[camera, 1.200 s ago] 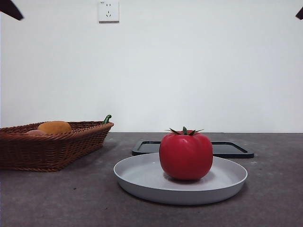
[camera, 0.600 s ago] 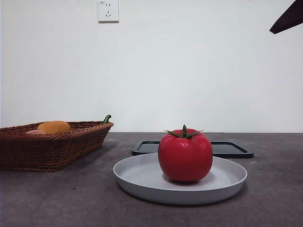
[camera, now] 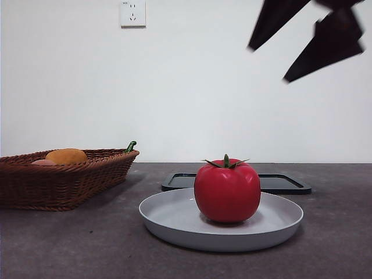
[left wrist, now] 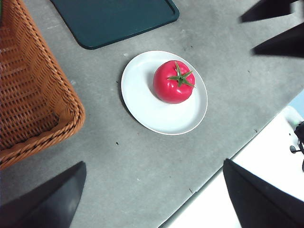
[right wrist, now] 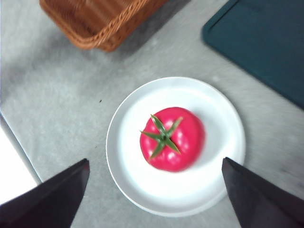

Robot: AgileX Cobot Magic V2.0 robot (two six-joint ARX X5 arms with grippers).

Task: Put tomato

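The tomato [camera: 227, 190] is sitting upright on the white plate [camera: 174, 224] near the middle of the table [camera: 87, 244], a little right of the plate's centre, with its green stem pointing up. The right gripper [camera: 268, 64] is hanging high above and to the right of it, jaws spread wide and holding nothing; its wrist camera is looking almost straight down with the tomato [right wrist: 172, 138] between the two jaws. The left gripper [left wrist: 154, 199] is waiting well off to the side, also spread apart and empty.

The main risk is probably the glossy, round skin: if the jaws are closing off-centre or too high on the fruit, it is likely to squirt out and roll across the plate [right wrist: 128, 142]. A descent that is coming down too far could press the jaw tips onto the plate's rim and tip or slide it. The stem could also catch a jaw. The wicker basket [camera: 64, 180] at the left and the dark tray [camera: 285, 184] beyond are standing apart, so a collision there seems unlikely.
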